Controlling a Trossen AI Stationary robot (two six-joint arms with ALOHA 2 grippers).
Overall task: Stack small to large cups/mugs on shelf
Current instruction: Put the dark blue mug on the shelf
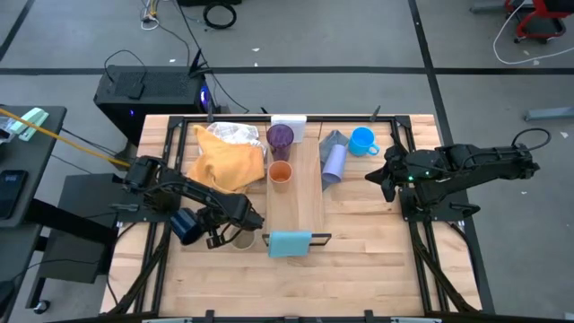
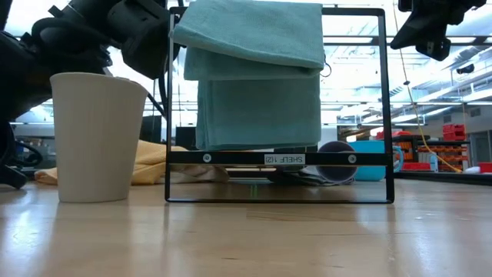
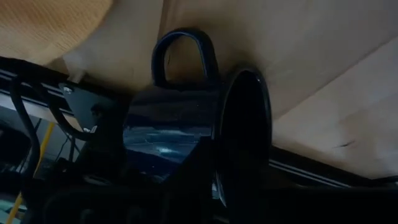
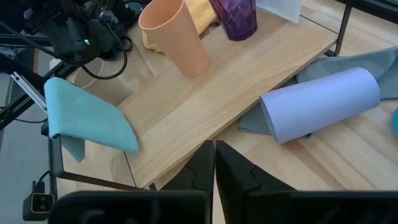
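The shelf (image 1: 300,193) is a pale plank running from far to near across the table's middle. On its far part stand the purple tumbler (image 1: 281,136) and the orange cup (image 1: 281,173). The lavender cup (image 1: 334,163) lies on its side on a grey cloth, right of the shelf, beside the bright blue mug (image 1: 363,141). The beige cup (image 2: 96,138) stands upright at the near left. My left gripper (image 1: 215,235) is shut on the navy mug (image 1: 186,224), which lies sideways. My right gripper (image 4: 214,162) hangs shut and empty above the table's right. My left gripper has the navy mug at its rim (image 3: 214,146), on the side away from the handle (image 3: 183,53). One dark finger (image 3: 189,177) lies along the outside of the wall; the mug's dark mouth hides the other. The mug is tipped on its side; whether it touches the table I cannot tell.
A yellow cloth (image 1: 224,160) is heaped at the far left, next to the shelf. A light-blue cloth (image 1: 289,242) hangs over the black frame at the shelf's near end, a white piece (image 1: 289,121) at its far end. Bare tabletop lies at the near right.
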